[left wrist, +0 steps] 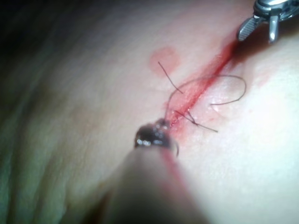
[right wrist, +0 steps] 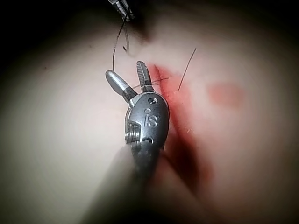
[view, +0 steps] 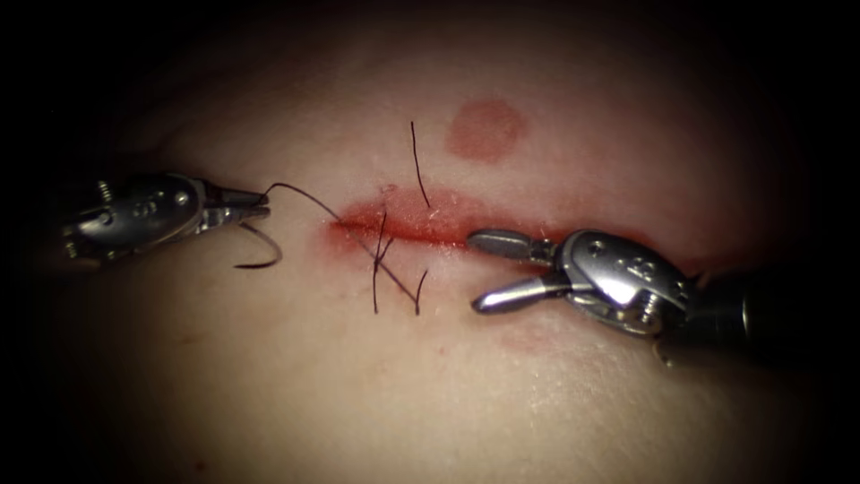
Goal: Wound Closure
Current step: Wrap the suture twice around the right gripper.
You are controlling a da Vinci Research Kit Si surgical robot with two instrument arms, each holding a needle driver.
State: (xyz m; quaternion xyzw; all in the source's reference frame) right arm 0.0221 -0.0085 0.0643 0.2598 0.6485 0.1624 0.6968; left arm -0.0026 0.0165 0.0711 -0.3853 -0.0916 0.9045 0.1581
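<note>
**Needle held clear at left, right tool spread at the cut**

Far left in the endoscope view: left tool [view: 255, 206], jaws clamped together at the tips. Needle [view: 260, 251] hanging below those tips as a dark curve, free of the tissue [view: 358, 385], well left of the cut [view: 421, 220]. Exact grip spot hard to read; seemingly held near the end where the thread [view: 300, 193] joins, since the strand leaves the same jaw tips.

Moving right: thread arcing up from the tips, then running down and right across the left end of the cut to a small cluster of stitches and short cut ends [view: 394, 278] just below the cut. One loose cut end [view: 419, 166] lying above the cut, slanted. Red fluid [view: 403, 224] along the cut and smeared at its left end. Round reddish mark [view: 485, 130] on the tissue above and right of that loose end.

Further right: right tool [view: 479, 272], jaws wide apart, holding nothing; upper jaw over the cut's line, lower jaw just below it, both near the stitch cluster but apart from it.

Left wrist view: left tool [left wrist: 154, 136] blurred at close range, thread [left wrist: 224, 81] looping beyond it over the cut [left wrist: 205, 79]; right tool [left wrist: 258, 29] further along the cut.

Right wrist view: right tool [right wrist: 127, 74] with jaws spread beside the cut [right wrist: 175, 100]; left tool [right wrist: 122, 8] beyond, thread [right wrist: 114, 51] hanging from it.
</note>
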